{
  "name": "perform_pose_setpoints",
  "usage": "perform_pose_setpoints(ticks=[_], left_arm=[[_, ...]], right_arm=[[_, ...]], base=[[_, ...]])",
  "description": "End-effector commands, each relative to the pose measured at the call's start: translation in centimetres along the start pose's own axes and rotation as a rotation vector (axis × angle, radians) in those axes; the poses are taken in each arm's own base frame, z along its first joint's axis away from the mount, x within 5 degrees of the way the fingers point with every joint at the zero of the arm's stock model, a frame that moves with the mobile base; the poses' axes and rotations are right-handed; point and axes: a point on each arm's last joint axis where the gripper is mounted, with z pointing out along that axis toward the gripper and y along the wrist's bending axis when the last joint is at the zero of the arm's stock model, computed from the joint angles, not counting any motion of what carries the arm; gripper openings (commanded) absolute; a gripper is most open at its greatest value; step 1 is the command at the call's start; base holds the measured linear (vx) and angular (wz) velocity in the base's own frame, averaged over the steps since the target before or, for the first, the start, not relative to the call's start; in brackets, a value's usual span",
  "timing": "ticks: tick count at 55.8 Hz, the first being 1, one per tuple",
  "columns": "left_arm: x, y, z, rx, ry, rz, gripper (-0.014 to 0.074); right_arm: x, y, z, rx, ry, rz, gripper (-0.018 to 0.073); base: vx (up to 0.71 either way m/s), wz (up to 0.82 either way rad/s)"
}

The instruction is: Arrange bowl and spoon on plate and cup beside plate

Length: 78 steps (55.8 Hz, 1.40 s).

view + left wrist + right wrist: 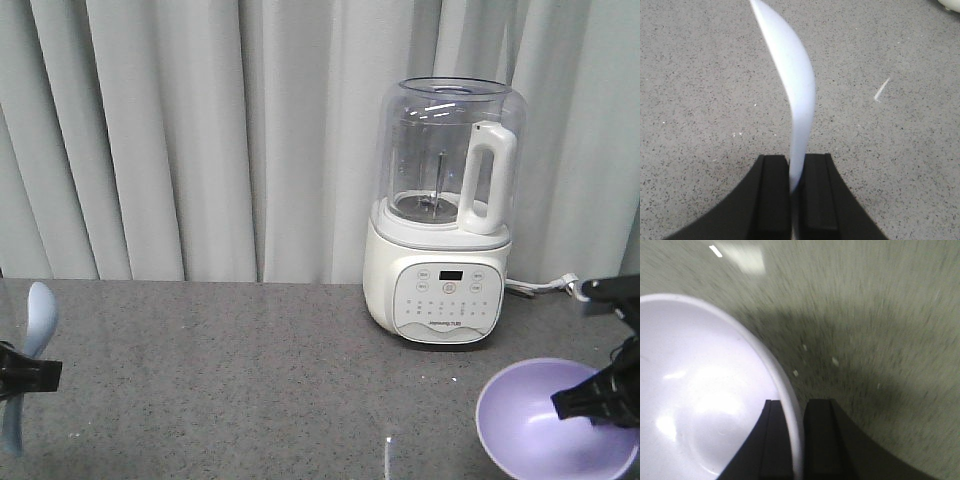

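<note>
Left fingers (774, 190) clamped on spoon (796, 100) handle, scoop up, long axis upright, far left of blender (445, 220). Right fingers (822, 435) pinching bowl (700, 390) rim, front-right of blender. Plate, cup unseen.

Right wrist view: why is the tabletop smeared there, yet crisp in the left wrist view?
Right wrist view: likely motion blur streaks the grey speckled tabletop, with glare on the lavender plastic bowl; left wrist view: speckles sharp, pale-blue plastic spoon slightly soft.
</note>
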Motion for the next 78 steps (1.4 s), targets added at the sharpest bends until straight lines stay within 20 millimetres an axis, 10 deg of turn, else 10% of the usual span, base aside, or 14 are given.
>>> perform_pose_setpoints(ticks=[1,13,38,78], left_arm=[[-1.3,-0.5,-1.8,0.013,-0.120,0.009,-0.0006],[0.1,-0.7,-4.2,0.006,-0.211,0.021,-0.0006],[10.2,-0.9,-12.0,-0.007,-0.597,0.066,-0.0004],[12.9,-0.7,-13.7,-0.048,-0.680,0.129,-0.0004]], right_arm=[[-1.2,0.5,-6.1,-0.024,-0.291,-0.041,-0.0011],[2.3,1.8,-12.0,-0.078,-0.715,-0.006,-0.0008],[14.0,3.1,-12.9,-0.026,-0.965,-0.012,-0.0009],[15.0,2.8,-13.2,0.025,-1.045,0.025,-0.0009]], base=[[0.00,0.00],[0.00,0.00],[0.00,0.00],[0.00,0.00]])
